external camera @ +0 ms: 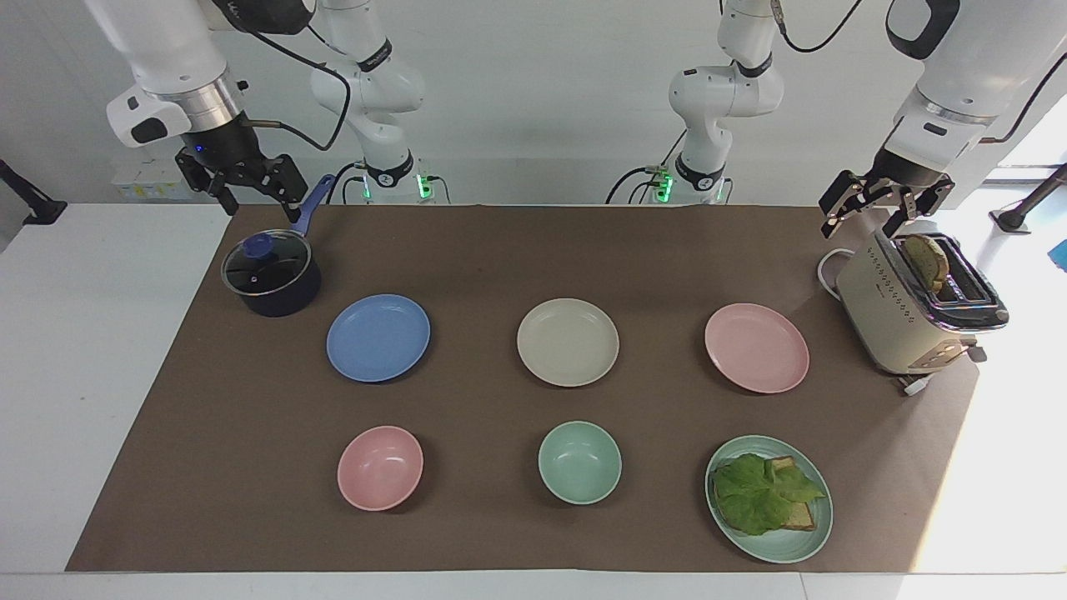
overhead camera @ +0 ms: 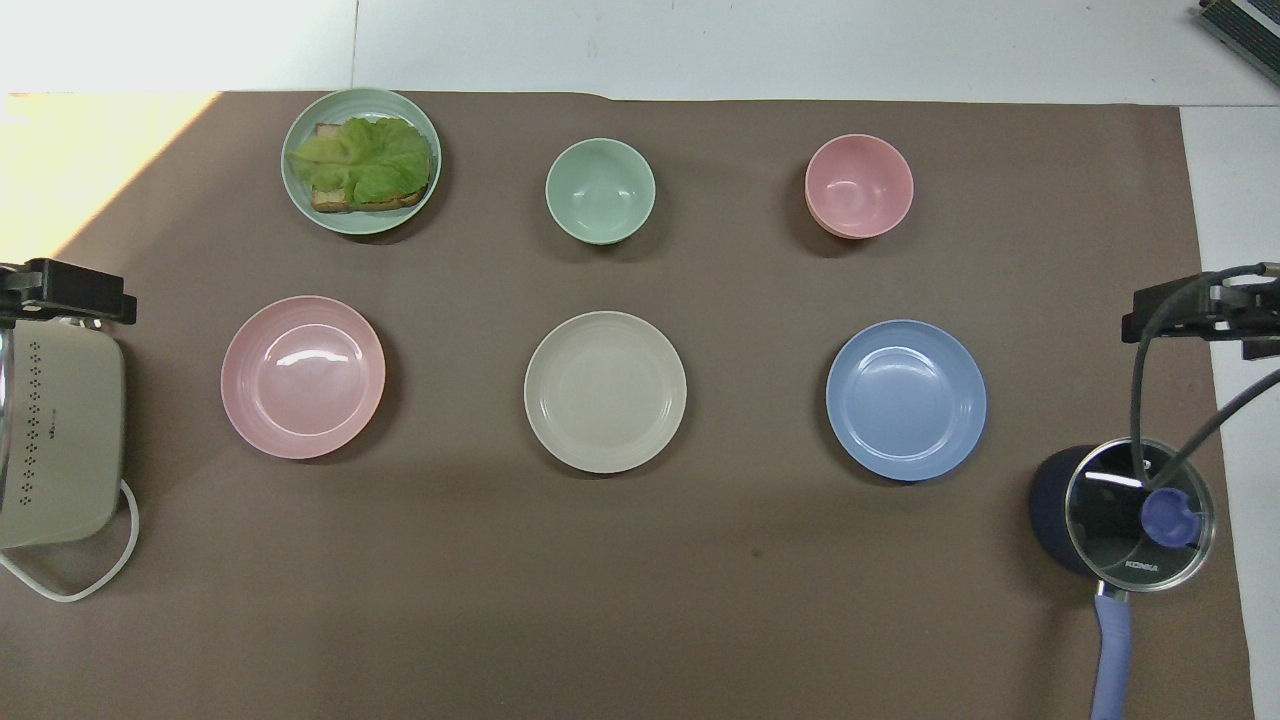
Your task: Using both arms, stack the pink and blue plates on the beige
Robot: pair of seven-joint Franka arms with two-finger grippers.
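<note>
Blue plate (external camera: 378, 337) lies apart from the raised right claw (external camera: 242, 182).

Four shallow plates are sitting on the brown mat: one blue plate (external camera: 378, 337), one beige plate (external camera: 568, 342), one pink plate (external camera: 756, 347), and one green plate (external camera: 779, 546) carrying lettuce and toast. Two bowls are showing, one pink bowl (external camera: 380, 467) and one green bowl (external camera: 579, 462). One lidded pot (external camera: 271, 275) and one toaster (external camera: 909, 312) are standing at the frame's sides.

plates (overhead camera: 605, 391) in a row (bowls (overhead camera: 600, 190) farther)
</note>
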